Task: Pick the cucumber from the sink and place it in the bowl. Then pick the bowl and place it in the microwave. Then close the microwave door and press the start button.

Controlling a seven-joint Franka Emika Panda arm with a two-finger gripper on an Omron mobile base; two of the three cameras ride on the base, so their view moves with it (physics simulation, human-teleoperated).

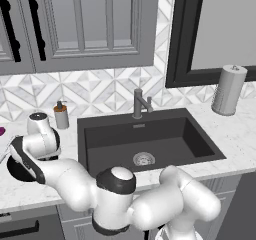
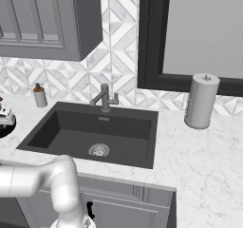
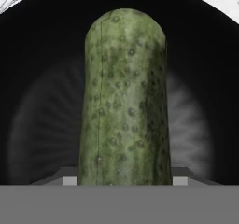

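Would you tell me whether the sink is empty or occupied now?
Empty: the sink basin shows just its drain, and the cucumber is over the black bowl.

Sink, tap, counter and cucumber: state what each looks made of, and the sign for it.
Sink: matte dark grey-black, perhaps composite or stone; no gleam.
Tap: grey metal, dull satin finish.
Counter: white speckled with grey veining, looks like marble or an imitation.
Cucumber: vegetable skin, mottled green with small bumps, lying over the black bowl.
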